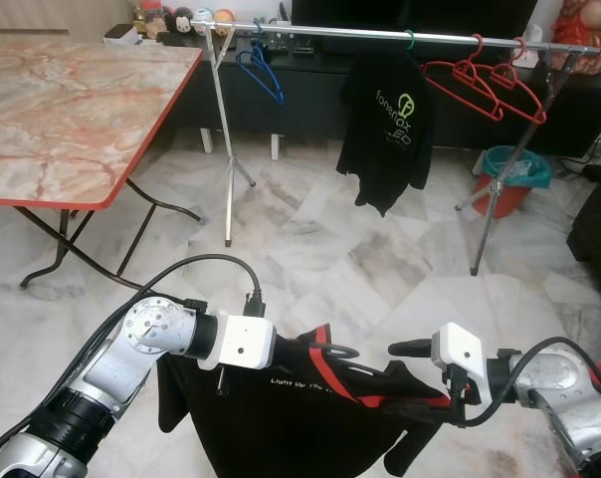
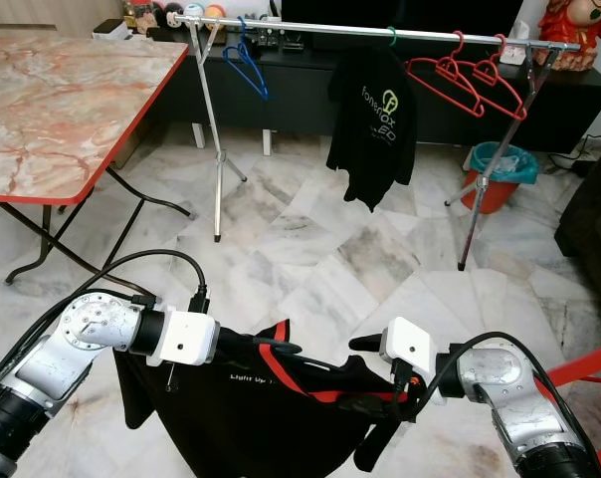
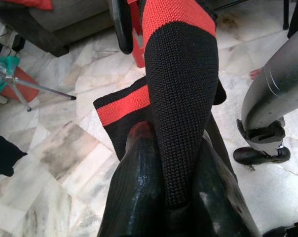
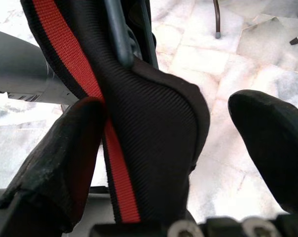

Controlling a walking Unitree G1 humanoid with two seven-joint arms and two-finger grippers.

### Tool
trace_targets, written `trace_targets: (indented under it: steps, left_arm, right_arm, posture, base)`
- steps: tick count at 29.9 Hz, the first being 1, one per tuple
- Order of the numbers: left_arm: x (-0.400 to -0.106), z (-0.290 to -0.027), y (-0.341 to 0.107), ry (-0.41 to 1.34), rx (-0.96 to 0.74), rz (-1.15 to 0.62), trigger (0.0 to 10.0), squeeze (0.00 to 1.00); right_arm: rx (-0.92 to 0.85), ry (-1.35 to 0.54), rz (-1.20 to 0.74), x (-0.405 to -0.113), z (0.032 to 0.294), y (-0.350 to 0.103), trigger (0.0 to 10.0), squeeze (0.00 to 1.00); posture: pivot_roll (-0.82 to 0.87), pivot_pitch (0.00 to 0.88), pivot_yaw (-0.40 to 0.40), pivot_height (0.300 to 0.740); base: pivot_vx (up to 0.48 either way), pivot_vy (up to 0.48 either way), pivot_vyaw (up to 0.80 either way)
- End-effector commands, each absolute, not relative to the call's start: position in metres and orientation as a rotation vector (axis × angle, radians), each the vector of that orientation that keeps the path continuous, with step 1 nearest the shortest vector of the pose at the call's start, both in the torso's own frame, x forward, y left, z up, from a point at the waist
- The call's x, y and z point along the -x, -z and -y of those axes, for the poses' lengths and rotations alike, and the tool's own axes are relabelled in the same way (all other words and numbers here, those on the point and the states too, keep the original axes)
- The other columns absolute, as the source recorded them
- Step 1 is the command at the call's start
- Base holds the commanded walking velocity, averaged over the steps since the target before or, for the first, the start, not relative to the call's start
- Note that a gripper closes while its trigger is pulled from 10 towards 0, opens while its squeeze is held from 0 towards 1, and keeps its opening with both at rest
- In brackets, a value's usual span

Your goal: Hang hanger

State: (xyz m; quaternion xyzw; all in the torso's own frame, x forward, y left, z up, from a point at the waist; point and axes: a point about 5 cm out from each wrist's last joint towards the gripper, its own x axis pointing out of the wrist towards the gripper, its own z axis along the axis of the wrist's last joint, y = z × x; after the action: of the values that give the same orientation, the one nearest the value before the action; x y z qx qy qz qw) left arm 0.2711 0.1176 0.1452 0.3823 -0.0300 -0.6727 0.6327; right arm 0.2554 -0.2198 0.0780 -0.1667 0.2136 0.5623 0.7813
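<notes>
A black shirt with red trim [image 1: 281, 408] hangs low between my two arms. A dark grey hanger [image 4: 120, 34] sits inside its neck, its hook [image 1: 338, 351] poking out. My left gripper [image 1: 315, 349] is shut on the red and black knit collar [image 3: 181, 89]. My right gripper [image 1: 412, 376] is open around the shirt's shoulder; one finger [image 4: 65, 158] touches the cloth and the other finger [image 4: 272, 143] stands apart from it. The clothes rail [image 1: 380, 35] runs across the far side of the room.
On the rail hang a blue hanger [image 1: 261, 68], a black shirt [image 1: 385, 129] and two red hangers [image 1: 485, 85]. A marble folding table [image 1: 62, 110] stands on the left. A teal-lined bin [image 1: 514, 179] sits by the rail's right legs. Marble floor lies between.
</notes>
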Motion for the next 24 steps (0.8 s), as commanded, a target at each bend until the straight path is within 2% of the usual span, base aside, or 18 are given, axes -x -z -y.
trace_targets:
  steps: [1, 3, 4, 24]
  left_arm:
    - [-0.2685, -0.114, -0.1519, 1.557, -0.862, 0.105, 10.0, 0.0]
    - [-0.2688, -0.1128, -0.1533, 1.557, -0.863, 0.113, 10.0, 0.0]
    - [-0.2688, -0.1125, -0.1535, 1.557, -0.863, 0.115, 10.0, 0.0]
    - [-0.2686, -0.1129, -0.1559, 1.548, -0.846, 0.11, 10.0, 0.0]
  right_arm:
    - [0.371, -1.226, -0.46, -0.2568, 0.2173, -0.0775, 10.0, 0.0]
    - [0.368, -1.232, -0.461, -0.2562, 0.2167, -0.0765, 10.0, 0.0]
    - [0.362, -1.236, -0.463, -0.2558, 0.2163, -0.0763, 0.0, 0.0]
    - [0.359, -1.273, -0.459, -0.2553, 0.21, -0.0735, 0.0, 0.0]
  posture:
    - [0.01, 0.067, -0.032, 0.74]
    - [0.0, 0.067, -0.032, 0.74]
    - [0.0, 0.067, -0.032, 0.74]
    - [0.01, 0.07, -0.03, 0.74]
  base:
    - [0.0, 0.0, 0.0]
    - [0.0, 0.0, 0.0]
    - [0.0, 0.0, 0.0]
    - [0.0, 0.0, 0.0]
